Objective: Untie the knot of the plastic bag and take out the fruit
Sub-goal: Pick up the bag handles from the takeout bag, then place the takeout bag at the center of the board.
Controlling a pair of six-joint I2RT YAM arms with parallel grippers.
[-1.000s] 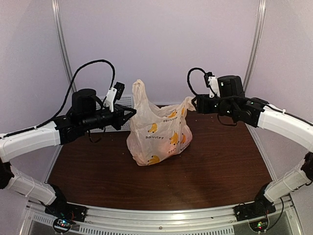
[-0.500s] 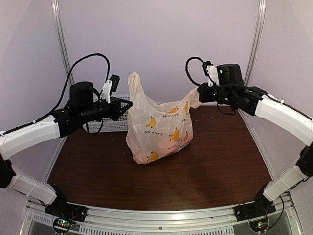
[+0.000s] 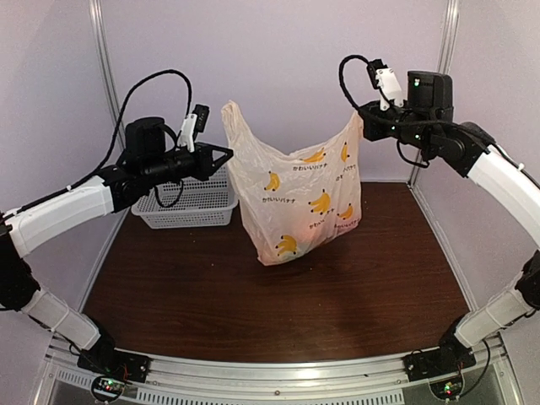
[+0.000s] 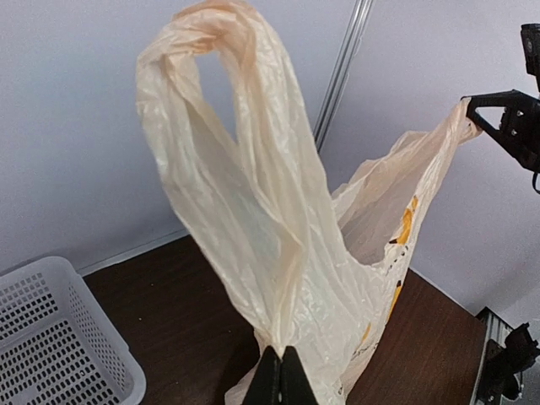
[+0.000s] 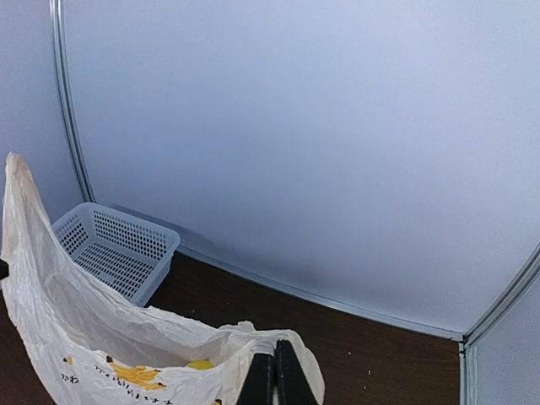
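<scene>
Your right gripper (image 3: 361, 116) has just clamped down: a second ago it stood open beside the bag's right corner, and now it pinches that corner of the film tight. Your left gripper (image 3: 228, 154) was clenched all along and now grips the film at the foot of the tall handle loop (image 4: 228, 118). Since then both arms have risen and spread, so the plastic bag (image 3: 299, 194) has left its slump on the table (image 3: 380, 287) and hangs stretched between the two grips, shifted to the right. Whether its bottom tip touches the wood you cannot tell from here.

No knot shows anywhere. The two top corners are held well apart and the mouth sags open between them, so untying looks done. The fruit (image 3: 285, 242) is inside, low in the bag, showing only as a reddish glow through the film; the right wrist view catches a bit of yellow just under the rim, which may be fruit or only print.

With the left arm raised, the white basket (image 3: 186, 202) at the back left now sits in plain view, empty as far as you can see.

So you have an open, hanging bag but no free hand. One grip must let go, or the bag must tip, before anything comes out.
</scene>
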